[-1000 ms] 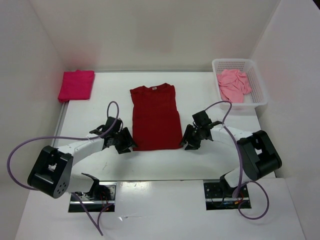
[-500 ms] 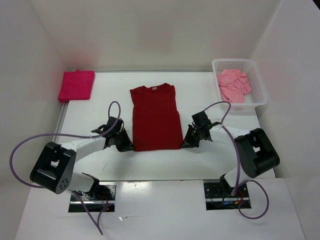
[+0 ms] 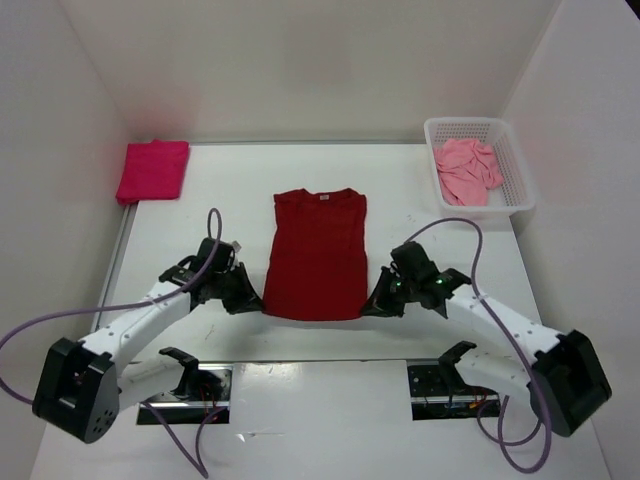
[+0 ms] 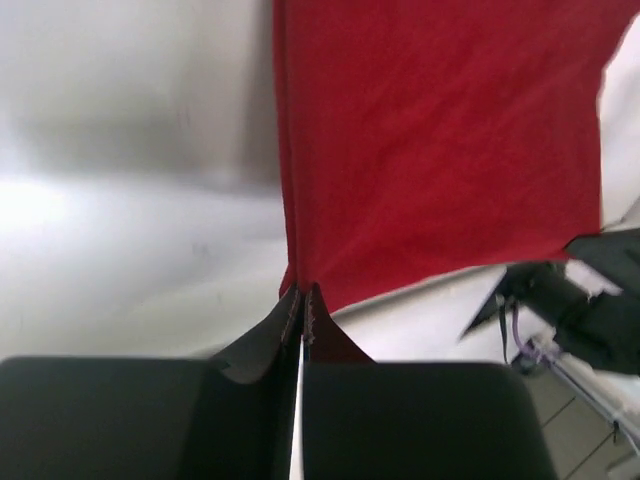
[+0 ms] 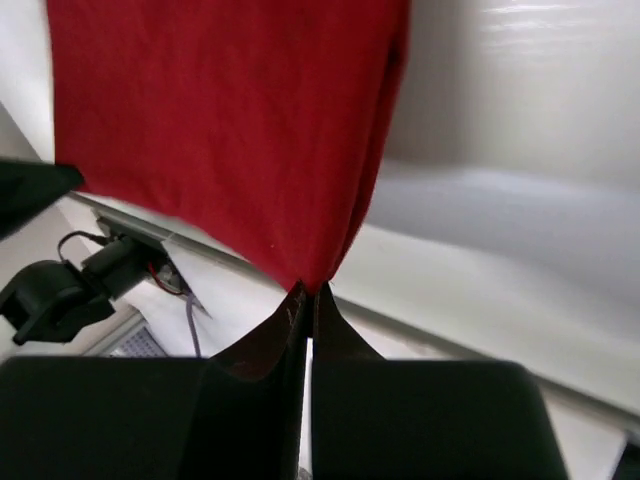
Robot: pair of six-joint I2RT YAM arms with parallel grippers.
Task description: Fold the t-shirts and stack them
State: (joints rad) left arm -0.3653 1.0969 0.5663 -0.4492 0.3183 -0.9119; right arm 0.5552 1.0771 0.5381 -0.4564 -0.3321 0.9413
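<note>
The dark red t-shirt (image 3: 318, 255) lies lengthwise in the middle of the table, sleeves folded in, collar toward the back. My left gripper (image 3: 256, 302) is shut on its near left hem corner, and my right gripper (image 3: 368, 306) is shut on its near right hem corner. In the left wrist view the red cloth (image 4: 430, 140) rises from the pinched tips of the left gripper (image 4: 302, 296). The right wrist view shows the same cloth (image 5: 220, 120) hanging from the right gripper (image 5: 308, 292). A folded magenta-pink t-shirt (image 3: 153, 170) lies at the back left. A crumpled salmon-pink t-shirt (image 3: 466, 170) sits in the basket.
The white mesh basket (image 3: 519, 190) stands at the back right against the wall. White walls enclose the table on three sides. Purple cables loop from both arms. The arm bases and mounting plates sit at the near edge.
Both grippers have shut on the hem corners of the dark red shirt and drawn it toward the near edge. Both arms have risen and drawn slightly back.
</note>
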